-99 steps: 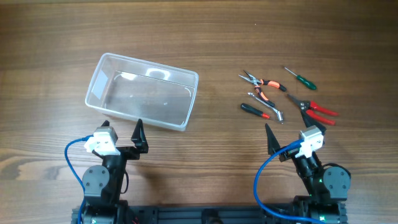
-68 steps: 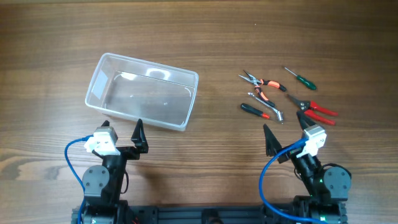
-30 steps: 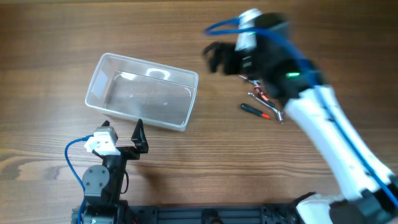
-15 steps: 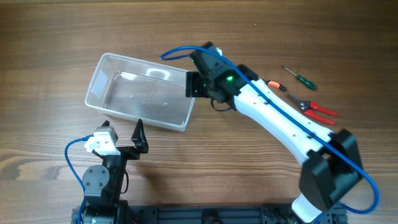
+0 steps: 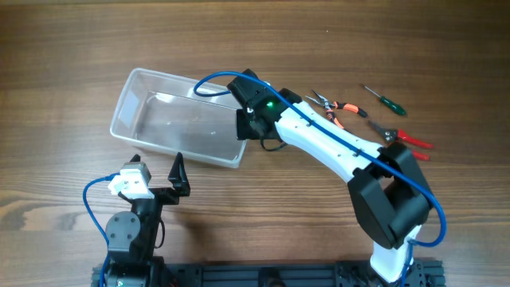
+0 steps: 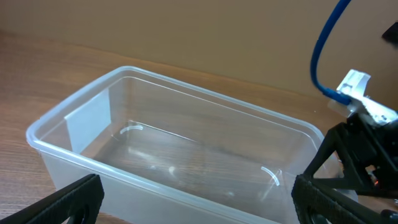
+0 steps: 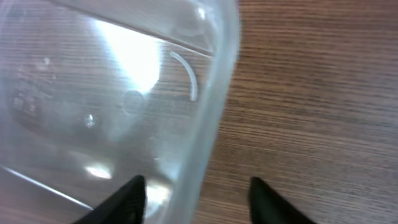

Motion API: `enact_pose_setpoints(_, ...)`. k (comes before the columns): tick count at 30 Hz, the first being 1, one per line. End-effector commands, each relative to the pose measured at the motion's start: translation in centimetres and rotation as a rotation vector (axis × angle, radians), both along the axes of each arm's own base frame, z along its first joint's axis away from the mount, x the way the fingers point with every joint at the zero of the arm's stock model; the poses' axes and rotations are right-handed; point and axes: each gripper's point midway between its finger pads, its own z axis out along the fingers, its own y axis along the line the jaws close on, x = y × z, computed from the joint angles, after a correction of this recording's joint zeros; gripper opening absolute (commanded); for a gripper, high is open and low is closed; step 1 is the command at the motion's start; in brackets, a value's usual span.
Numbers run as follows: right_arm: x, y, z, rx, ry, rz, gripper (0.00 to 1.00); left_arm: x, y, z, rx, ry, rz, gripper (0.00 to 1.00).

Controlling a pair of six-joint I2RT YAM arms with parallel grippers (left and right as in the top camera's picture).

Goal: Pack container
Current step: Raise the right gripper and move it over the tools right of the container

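Right gripper (image 7: 196, 183): half open and closing, container (image 7: 221, 87) end wall between its fingers.
Left gripper (image 6: 195, 190): spread, container just ahead.

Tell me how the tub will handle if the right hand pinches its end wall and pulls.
Empty, thin and clear, the tub is probably light and should slide easily on the table. The wall between the right hand's open fingers looks thin, so it may flex when pinched. Held at one end only, it would likely swivel or tilt.
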Motion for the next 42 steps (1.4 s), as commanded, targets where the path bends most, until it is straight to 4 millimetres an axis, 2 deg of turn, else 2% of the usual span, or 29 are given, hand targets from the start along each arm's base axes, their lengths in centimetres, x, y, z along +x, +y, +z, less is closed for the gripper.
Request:
enact_pose_setpoints(1, 1.3, -1.6, 0.0, -0.055, -0.026, -0.007, 0.48, 0.0, 0.2, -0.2, -0.008, 0.004, 0.010, 1.00)
enact_pose_setpoints(2, 1.7, -3.0, -0.1, -0.102, -0.034, -0.035, 0.49, 0.0, 0.2, -0.2, -0.008, 0.004, 0.010, 1.00)
enact_pose_setpoints(4, 2.0, -4.4, -0.2, -0.136, -0.031, -0.057, 0.50, 0.0, 0.2, -0.2, -0.008, 0.004, 0.010, 1.00)
enact_pose_setpoints(9, 2.8, -6.3, -0.3, -0.176, -0.031, 0.000, 0.49, 0.0, 0.2, -0.2, -0.008, 0.004, 0.010, 1.00)
enact_pose_setpoints(13, 4.6, -8.7, 0.0, -0.230, -0.075, -0.040, 0.52, 0.0, 0.2, -0.2, -0.008, 0.004, 0.010, 1.00)
enact_pose_setpoints(17, 6.0, -8.9, 0.2, -0.201, -0.101, 0.088, 0.54, 0.0, 0.2, -0.2, -0.008, 0.004, 0.010, 1.00)
enact_pose_setpoints(21, 7.0, -10.5, 0.3, -0.225, -0.120, 0.063, 0.53, 0.0, 0.2, -0.2, -0.008, 0.004, 0.010, 1.00)
enact_pose_setpoints(22, 7.2, -10.9, 0.3, -0.222, -0.116, 0.040, 0.52, 0.0, 0.2, -0.2, -0.008, 0.004, 0.010, 1.00)
enact_pose_setpoints(25, 7.1, -11.7, 0.5, -0.216, -0.099, 0.021, 0.38, 0.0, 0.2, -0.2, -0.008, 0.004, 0.010, 1.00)
enact_pose_setpoints(26, 6.9, -11.9, 1.0, -0.216, -0.102, 0.017, 0.37, 0.0, 0.2, -0.2, -0.008, 0.004, 0.010, 1.00)
enact_pose_setpoints(27, 6.9, -12.0, 1.7, -0.213, -0.112, 0.016, 0.39, 0.0, 0.2, -0.2, -0.008, 0.004, 0.010, 1.00)
enact_pose_setpoints(29, 7.0, -12.0, 3.7, -0.198, -0.153, 0.016, 0.54, 0.0, 0.2, -0.2, -0.008, 0.004, 0.010, 1.00)
enact_pose_setpoints(33, 7.3, -11.9, 11.4, -0.136, -0.341, 0.037, 0.81, 0.0, 0.2, -0.2, -0.008, 0.004, 0.010, 1.00)
enact_pose_setpoints(34, 7.3, -12.2, 13.5, -0.134, -0.397, 0.054, 0.85, 0.0, 0.2, -0.2, -0.008, 0.004, 0.010, 1.00)
enact_pose_setpoints(37, 7.0, -15.1, 19.2, -0.190, -0.545, 0.035, 1.00, 0.0, 0.2, -0.2, -0.008, 0.004, 0.010, 1.00)
enact_pose_setpoints(38, 6.9, -16.4, 20.6, -0.224, -0.580, 0.034, 0.99, 0.0, 0.2, -0.2, -0.008, 0.004, 0.010, 1.00)
enact_pose_setpoints(40, 6.9, -19.0, 22.0, -0.298, -0.612, 0.059, 1.00, 0.0, 0.2, -0.2, -0.008, 0.004, 0.010, 1.00)
enact_pose_setpoints(42, 7.1, -21.6, 21.9, -0.368, -0.599, 0.085, 0.99, 0.0, 0.2, -0.2, -0.008, 0.004, 0.010, 1.00)
